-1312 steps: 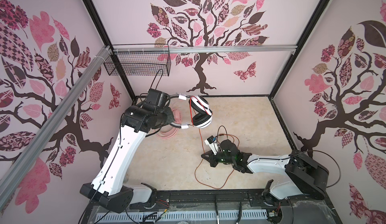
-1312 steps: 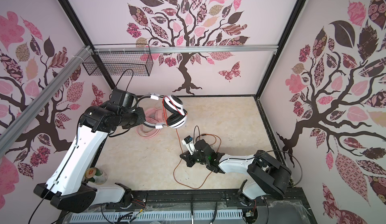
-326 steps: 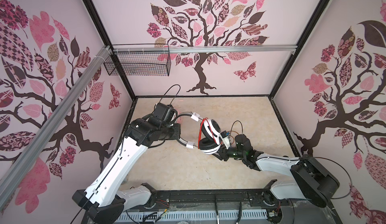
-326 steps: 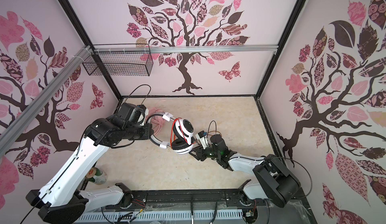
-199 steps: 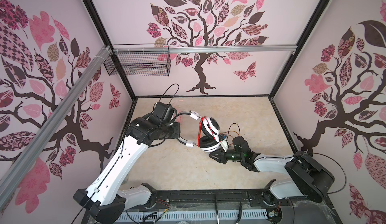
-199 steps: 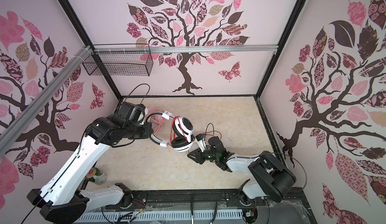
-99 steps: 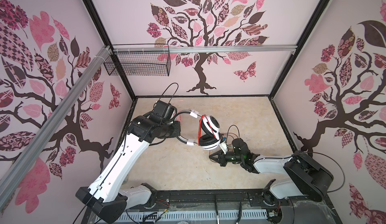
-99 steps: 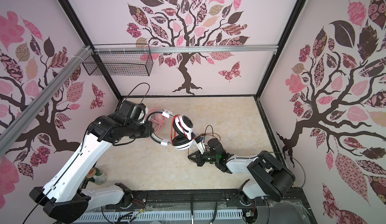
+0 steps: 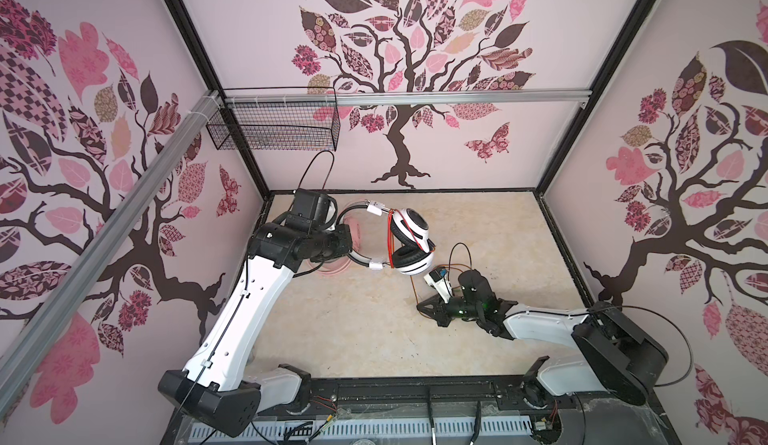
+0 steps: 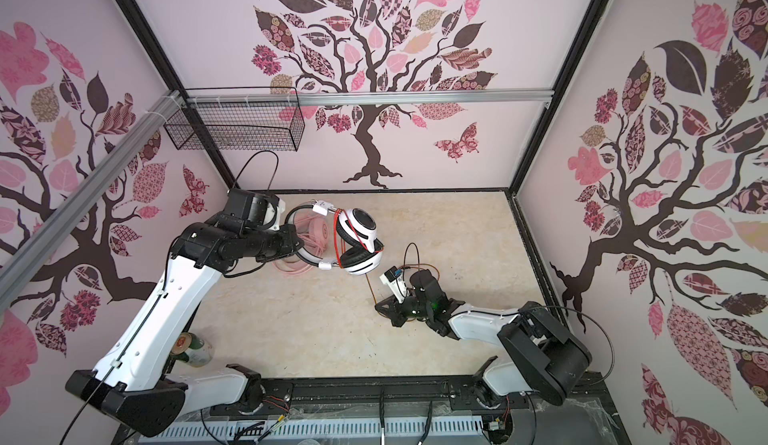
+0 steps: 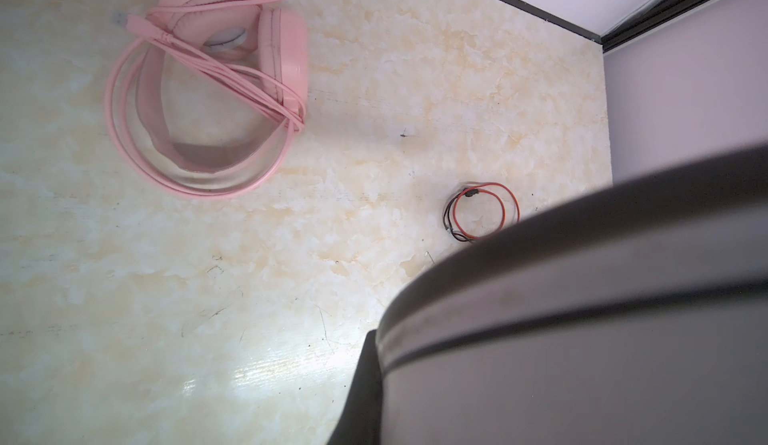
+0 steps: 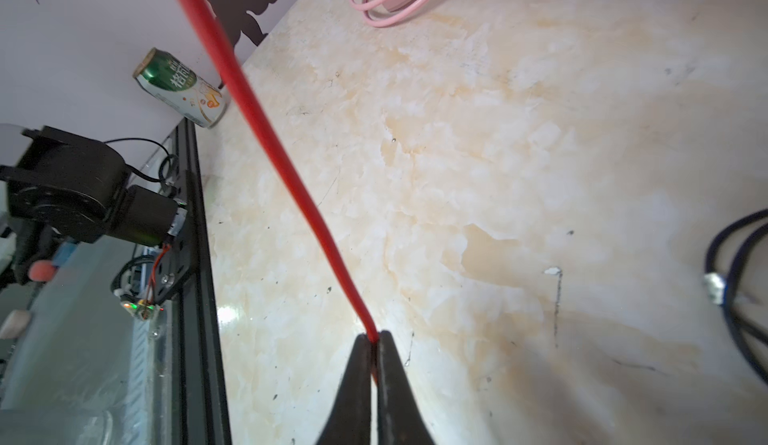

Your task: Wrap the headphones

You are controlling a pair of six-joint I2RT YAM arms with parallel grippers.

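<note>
Bright, even light; glare on the tabletop (image 11: 257, 374); near headband (image 11: 582, 297) blurred; edges bowed.

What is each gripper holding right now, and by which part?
The left gripper grips the white-and-black headset by its headband. The right gripper pinches that headset's orange-red cable partway along its length.

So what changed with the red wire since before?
The orange-red cable that trailed loose is now mostly wound around the white-and-black headset, which the left hand carried toward the middle. The right hand pinches the cable. The pale pink headset stayed put.
</note>
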